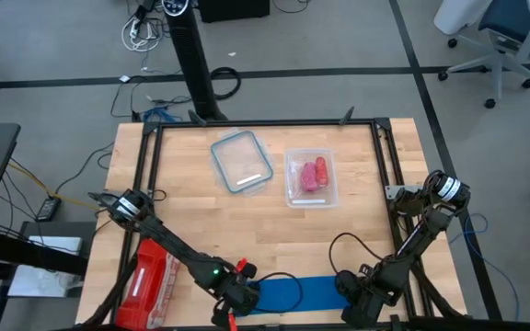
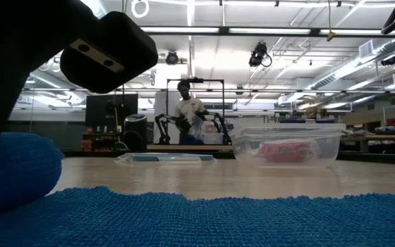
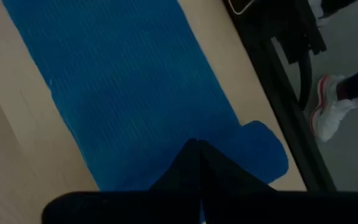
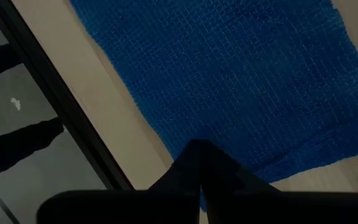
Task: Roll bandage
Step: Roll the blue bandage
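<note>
The bandage (image 1: 297,294) is a bright blue cloth strip lying flat along the table's near edge; it also fills the foreground of the low view (image 2: 252,219). Its left end is bunched into a small blue lump (image 3: 263,152), seen at the left in the low view (image 2: 12,171). My left gripper (image 1: 236,296) is shut and stands at that left end (image 3: 197,149). At the strip's right end, my right gripper (image 1: 350,292) is also shut, close to the end edge (image 4: 197,149). My left gripper has its shut fingertips (image 3: 191,155) on the flat cloth (image 3: 166,134) just beside the lump at the bandage's left end. It comes from above, slanting steeply down. I cannot tell whether any cloth is caught between the fingers. The strip lies on the table. My right gripper sets its shut fingertips (image 4: 194,155) down on the bandage's right end (image 4: 229,140), close to the end edge. It points steeply down from above. The cloth beside the tips shows a small wrinkle (image 4: 284,155) and lies on the table.
A red plastic-wrapped pack (image 1: 150,280) lies at the near left. A clear lid (image 1: 242,161) and a clear box with pink-red rolls (image 1: 311,175) sit toward the far side. A black frame (image 1: 265,126) borders the table. A person stands far behind the table (image 2: 187,110).
</note>
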### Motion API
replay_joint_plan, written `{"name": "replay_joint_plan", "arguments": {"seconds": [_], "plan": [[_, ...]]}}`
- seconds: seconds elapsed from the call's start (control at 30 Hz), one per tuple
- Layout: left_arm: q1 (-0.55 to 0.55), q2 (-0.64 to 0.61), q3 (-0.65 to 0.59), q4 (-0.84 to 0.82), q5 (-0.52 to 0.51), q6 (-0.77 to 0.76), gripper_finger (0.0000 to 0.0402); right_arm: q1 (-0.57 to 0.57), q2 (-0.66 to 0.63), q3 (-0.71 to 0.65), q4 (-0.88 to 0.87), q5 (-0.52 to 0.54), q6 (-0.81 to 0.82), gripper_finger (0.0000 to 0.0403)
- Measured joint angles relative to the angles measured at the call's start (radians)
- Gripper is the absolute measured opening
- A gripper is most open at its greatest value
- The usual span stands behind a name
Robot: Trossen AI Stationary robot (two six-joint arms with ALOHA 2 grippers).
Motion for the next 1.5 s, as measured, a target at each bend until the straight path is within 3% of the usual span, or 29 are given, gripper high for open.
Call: {"name": "replay_joint_plan", "arguments": {"seconds": [0.37, 0.6, 0.83, 1.5], "plan": [[0.054, 0.003, 0.041, 0.076, -0.038, -0.112, 0.0001, 0.0, 0.0, 0.0, -0.005, 0.003, 0.0, 0.0003], [0.049, -0.003, 0.156, -0.16, 0.046, -0.019, 0.0001, 0.0, 0.0, 0.0, -0.005, 0.005, 0.0, 0.0004], [0.004, -0.003, 0.166, -0.328, 0.112, 0.065, 0.0001, 0.0, 0.0, 0.0, -0.007, 0.011, -0.001, 0.0002], [-0.014, -0.004, 0.035, -0.152, 0.043, 0.001, 0.0001, 0.0, 0.0, 0.0, -0.005, 0.025, -0.001, 0.0003]]}}
